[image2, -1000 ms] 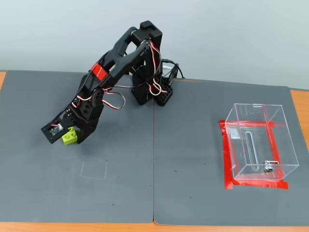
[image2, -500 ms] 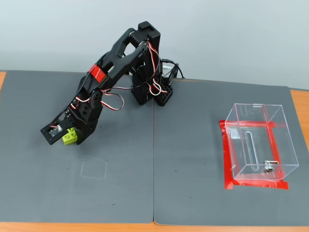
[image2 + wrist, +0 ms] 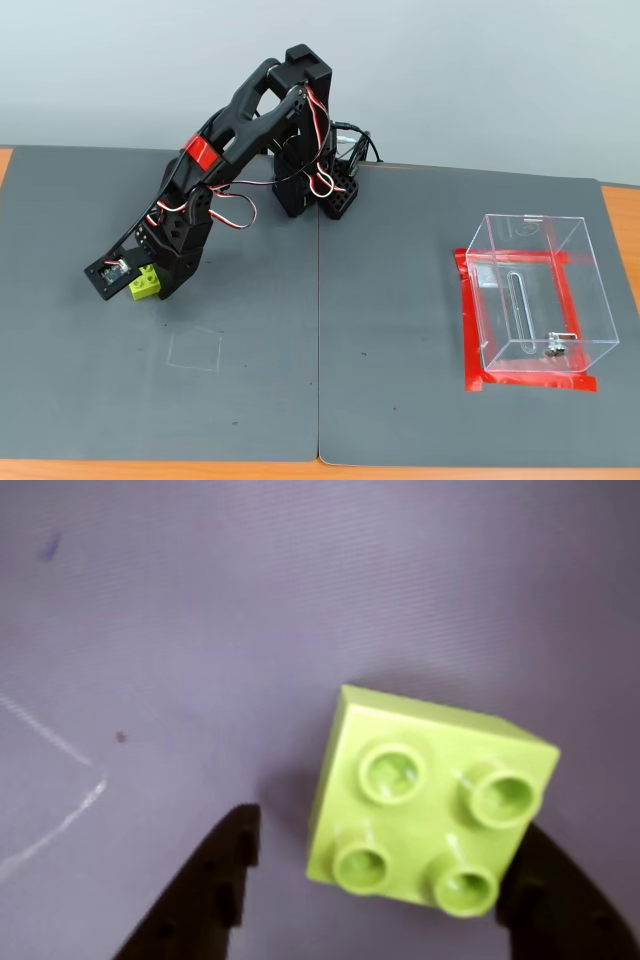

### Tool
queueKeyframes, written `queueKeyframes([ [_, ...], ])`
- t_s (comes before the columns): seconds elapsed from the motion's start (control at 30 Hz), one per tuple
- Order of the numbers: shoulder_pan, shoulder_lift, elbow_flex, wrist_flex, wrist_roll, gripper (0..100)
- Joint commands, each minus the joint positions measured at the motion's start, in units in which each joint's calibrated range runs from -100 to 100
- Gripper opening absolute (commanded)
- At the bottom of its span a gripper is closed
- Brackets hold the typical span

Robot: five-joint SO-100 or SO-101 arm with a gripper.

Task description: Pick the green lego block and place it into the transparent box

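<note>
The green lego block is a lime brick with four studs, lying on the dark mat between my black fingers. My gripper is open and straddles it: the left finger stands apart from the block by a gap, and the right finger is right at its side. In the fixed view the block sits at the gripper on the left of the mat. The transparent box stands far to the right on red tape, empty apart from its small metal fitting.
The arm's base stands at the back middle. A faint chalk square is drawn on the mat just in front of the block; a chalk line shows in the wrist view. A seam splits the two mats.
</note>
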Motion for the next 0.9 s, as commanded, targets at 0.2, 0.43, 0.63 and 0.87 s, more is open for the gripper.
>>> queueKeyframes([
  [0.2, 0.3, -0.3, -2.5, -0.7, 0.2, 25],
  [0.43, 0.4, -0.4, -2.4, -0.7, 0.2, 10],
  [0.63, 0.4, -0.5, -2.4, -0.7, 0.2, 8],
  [0.87, 0.3, -1.3, -2.7, -0.7, 0.2, 9],
])
